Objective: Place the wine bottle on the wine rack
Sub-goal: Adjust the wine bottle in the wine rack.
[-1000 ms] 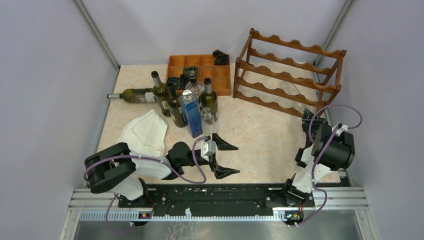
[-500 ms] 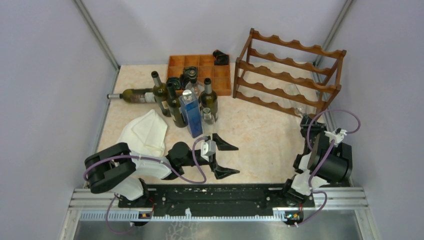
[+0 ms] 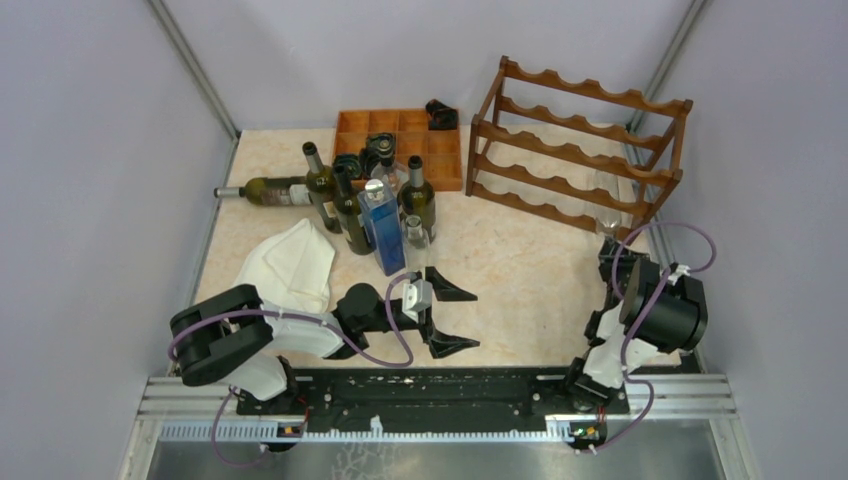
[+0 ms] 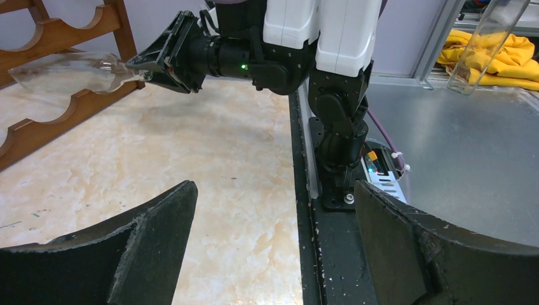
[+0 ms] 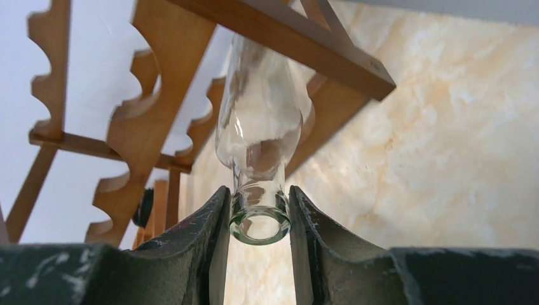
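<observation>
A clear glass wine bottle [image 5: 260, 121] was held by its neck in the right gripper [image 5: 259, 213], whose two fingers were closed on either side of the bottle's mouth. The bottle's body reached in among the lower scalloped rails at the right end of the reddish-brown wine rack [image 3: 580, 140]; whether it rested on a rail could not be told. The left gripper [image 3: 470, 318] hung well above the marbled surface [image 3: 520, 280], jaws spread wide and empty, well apart from the rack. Behind it stood a cluster of dark bottles [image 3: 345, 205], with a white cloth [image 3: 292, 262] beside them.
</observation>
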You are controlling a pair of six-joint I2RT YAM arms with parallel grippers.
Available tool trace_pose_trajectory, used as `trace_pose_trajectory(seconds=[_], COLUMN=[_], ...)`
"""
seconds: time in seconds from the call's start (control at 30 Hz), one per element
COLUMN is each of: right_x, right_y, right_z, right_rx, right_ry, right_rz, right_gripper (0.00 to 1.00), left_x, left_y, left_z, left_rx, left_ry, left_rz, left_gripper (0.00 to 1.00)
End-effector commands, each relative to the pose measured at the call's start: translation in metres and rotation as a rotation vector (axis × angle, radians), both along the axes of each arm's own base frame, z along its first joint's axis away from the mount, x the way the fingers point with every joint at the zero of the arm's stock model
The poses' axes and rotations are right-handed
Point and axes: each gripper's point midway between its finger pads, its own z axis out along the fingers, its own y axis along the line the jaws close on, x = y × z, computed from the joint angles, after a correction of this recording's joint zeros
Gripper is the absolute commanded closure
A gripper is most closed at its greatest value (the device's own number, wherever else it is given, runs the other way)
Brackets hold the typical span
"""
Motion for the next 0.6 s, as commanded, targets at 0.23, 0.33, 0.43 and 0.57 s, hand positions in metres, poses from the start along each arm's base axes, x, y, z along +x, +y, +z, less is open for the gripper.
trace_pose_trajectory(seconds=[0.23,0.33,0.43,0.57], right_x=[0.014,0.014,0.016,0.023], right_y=[0.012,0.007,0.002,-0.001], right_z=[0.009,0.011,0.011,0.010], right_rx=[-0.082,-0.146,-0.180,-0.168], right_ry=[0.040,0.106,0.170,0.203], right_rz=[0.126,0.127,0.131,0.137], right_gripper=[0.47,0.40,0.34,0.32], left_x=[0.001,0.001,0.000,0.000], left_y=[-0.004,-0.004,-0.004,-0.003], left_z=[0.017,0.017,0.017,0.018], left_rx=[-0.051,-0.052,-0.053,-0.056], left_ry=[-0.033,-0.031,-0.030,-0.032], left_rz=[-0.012,-0.014,-0.014,-0.015], left_gripper=[0.01,0.01,0.01,0.01])
